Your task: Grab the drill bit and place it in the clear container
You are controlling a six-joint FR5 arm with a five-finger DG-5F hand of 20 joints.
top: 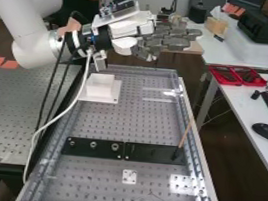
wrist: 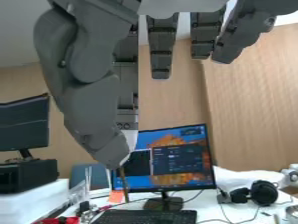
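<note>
The perforated bench [top: 109, 121] is the largest thing, running away from the high view's near end. A white desk [top: 240, 112] stands apart at that view's right. The white arm [top: 32, 43] comes in from the upper left, above the bench's far part.

In the wrist view a lit monitor [wrist: 174, 182] stands behind a keyboard [wrist: 153, 217]. The hand [top: 169, 41] is held over the bench's far end, its fingers extended toward the high view's right, thumb and index finger pinching a thin dark rod. In the wrist view its thumb [wrist: 100, 120] tip meets the index fingertip.

Two black plates [top: 147, 153] lie end to end across the bench. On the desk sits a red tray [top: 221, 71], with a black mouse [top: 267, 132] nearer the high view's near end. A white block [top: 100, 88] rests on a white base toward the bench's far left. Near the far right are clear, glinting shapes [top: 160, 94]; whether these are the clear container cannot be told.

A thin brown stick [top: 184, 135] leans up, tilted, from the right-hand plate. Smallest are three round fittings [top: 93, 145] in a row on the left-hand plate. Which small item is the drill bit, and so where it lies, cannot be told.
</note>
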